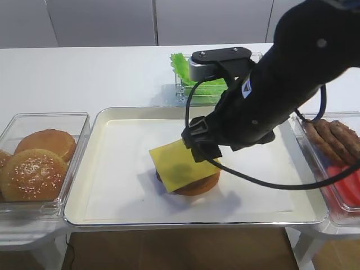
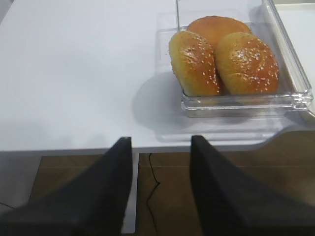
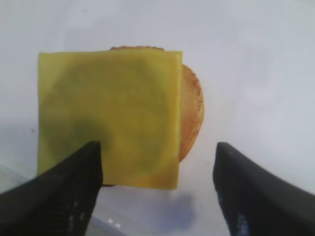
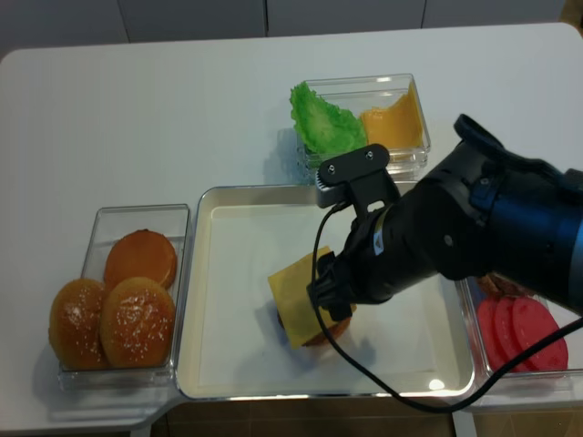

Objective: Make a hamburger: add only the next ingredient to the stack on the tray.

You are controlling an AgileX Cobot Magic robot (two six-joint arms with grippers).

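Cheese (image 1: 175, 165) on stack (image 1: 198, 184), mid tray (image 1: 112, 185). Left of tray: bin (image 4: 100, 228) with three buns (image 4: 137, 319). Behind tray: bin with lettuce (image 4: 321, 118) left, cheese slices (image 4: 393, 123) right. Right of tray: patties (image 1: 336, 136) behind tomato (image 4: 515, 328).

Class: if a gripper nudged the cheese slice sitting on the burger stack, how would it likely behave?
The cheese slice looks thin and probably floppy: its corners overhang the bun. Off-centre, it would likely slide rather than roll. It seems light.
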